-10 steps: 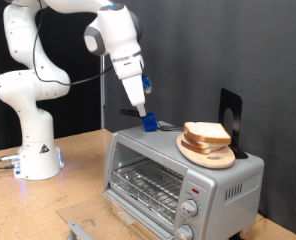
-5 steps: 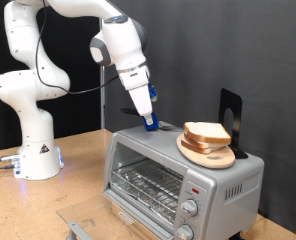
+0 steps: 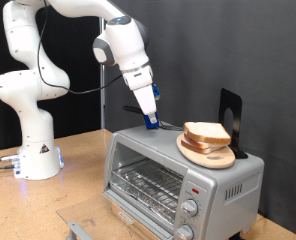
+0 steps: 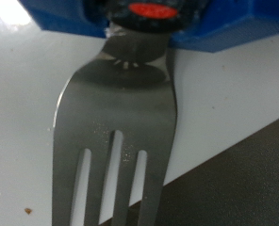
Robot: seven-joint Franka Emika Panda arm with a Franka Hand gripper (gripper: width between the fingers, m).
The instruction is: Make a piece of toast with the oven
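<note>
The slices of toast [image 3: 206, 132] lie on a round wooden board [image 3: 210, 153] on top of the silver oven [image 3: 223, 183]. The oven door is open, folded down, and the wire rack [image 3: 148, 183] shows through the opening. My gripper [image 3: 149, 120] is just above the oven top, to the exterior view's left of the toast. It is open over a black-handled metal fork [image 3: 166, 125] whose tines point towards the toast. The wrist view shows the fork [image 4: 121, 122] on the pale oven top [image 4: 26, 113]. The toast does not show there.
A black stand [image 3: 231, 115] rises behind the board on the oven top. The arm's white base [image 3: 33, 150] stands on the wooden table at the exterior view's left. The grey metal piece [image 3: 78, 230] at the front is the handle of the open oven door.
The gripper has moved a little towards the exterior view's right, closer to the toast. The toast, board and oven have not moved.
</note>
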